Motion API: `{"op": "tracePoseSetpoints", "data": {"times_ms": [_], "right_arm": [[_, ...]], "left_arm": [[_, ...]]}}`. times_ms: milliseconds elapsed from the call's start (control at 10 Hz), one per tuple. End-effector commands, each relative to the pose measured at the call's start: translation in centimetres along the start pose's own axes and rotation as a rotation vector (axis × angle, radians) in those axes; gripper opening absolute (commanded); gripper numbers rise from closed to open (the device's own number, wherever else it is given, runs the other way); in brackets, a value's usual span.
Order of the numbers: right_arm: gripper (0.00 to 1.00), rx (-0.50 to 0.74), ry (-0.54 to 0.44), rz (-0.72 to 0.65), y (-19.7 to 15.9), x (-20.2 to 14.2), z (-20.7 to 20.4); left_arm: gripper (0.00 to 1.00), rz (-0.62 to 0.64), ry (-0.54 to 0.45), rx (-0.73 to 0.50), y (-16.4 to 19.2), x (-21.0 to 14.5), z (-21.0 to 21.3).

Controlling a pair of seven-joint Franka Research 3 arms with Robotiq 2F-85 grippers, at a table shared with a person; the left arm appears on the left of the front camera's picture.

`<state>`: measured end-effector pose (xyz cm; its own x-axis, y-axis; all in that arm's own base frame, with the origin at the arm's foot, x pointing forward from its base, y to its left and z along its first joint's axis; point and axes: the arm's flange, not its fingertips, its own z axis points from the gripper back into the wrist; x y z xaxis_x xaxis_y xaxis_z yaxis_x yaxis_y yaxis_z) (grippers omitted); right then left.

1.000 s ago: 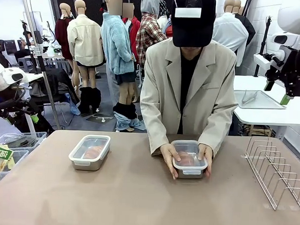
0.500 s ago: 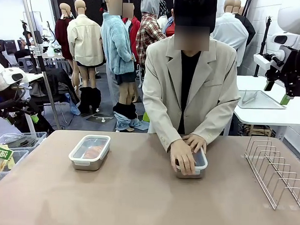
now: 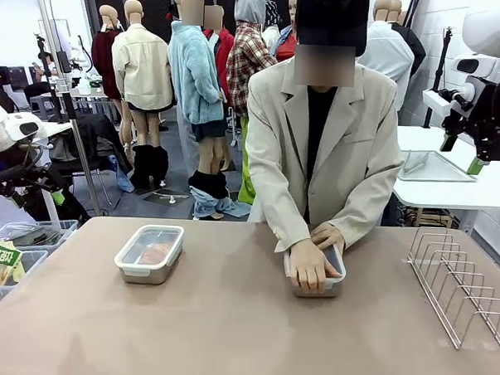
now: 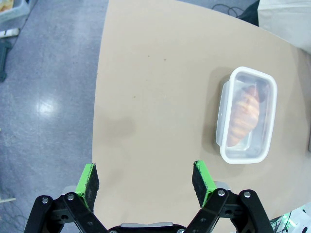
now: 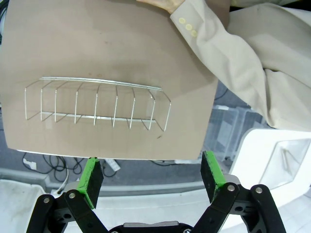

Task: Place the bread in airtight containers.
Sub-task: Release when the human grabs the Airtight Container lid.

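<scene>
Bright, even indoor light, sharp across all three views.

Soft overhead light leaves only faint shadows on the tan table (image 3: 227, 336). A pale glare patch shines on the grey floor (image 4: 46, 104) in the left wrist view, and the clear lid (image 4: 248, 119) shows mild sheen. Both wrist views bend straight edges near the borders; the wire rack (image 5: 97, 104) stays crisp. Far background in the front view is slightly soft.

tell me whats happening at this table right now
A person at the far side presses both hands down on the lid of one steel tin. A second tin sits lidded on the table's left part, with a ridged orange roll visible through its clear lid. Both robot arms hang back: the left gripper and right gripper are open and empty. A wire rack stands on the right.
</scene>
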<state>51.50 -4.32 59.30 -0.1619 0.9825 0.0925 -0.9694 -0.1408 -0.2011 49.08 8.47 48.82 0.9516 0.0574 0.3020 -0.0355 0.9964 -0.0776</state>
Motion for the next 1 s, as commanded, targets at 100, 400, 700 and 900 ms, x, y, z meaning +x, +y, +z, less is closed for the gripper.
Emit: {"op": "tracePoseSetpoints", "data": {"times_ms": [100,400,700,900], "right_arm": [[1.00,0.003,-0.005,-0.016,0.06,0.14,-0.02],[1.00,0.003,-0.005,-0.016,0.06,0.14,-0.02],[1.00,0.003,-0.005,-0.016,0.06,0.14,-0.02],[1.00,0.003,-0.005,-0.016,0.06,0.14,-0.02]], "left_arm": [[1.00,0.003,-0.007,0.011,0.06,-0.13,0.02],[1.00,0.003,-0.007,0.011,0.06,-0.13,0.02],[1.00,0.003,-0.007,0.011,0.06,-0.13,0.02],[1.00,0.003,-0.007,0.011,0.06,-0.13,0.02]]}}
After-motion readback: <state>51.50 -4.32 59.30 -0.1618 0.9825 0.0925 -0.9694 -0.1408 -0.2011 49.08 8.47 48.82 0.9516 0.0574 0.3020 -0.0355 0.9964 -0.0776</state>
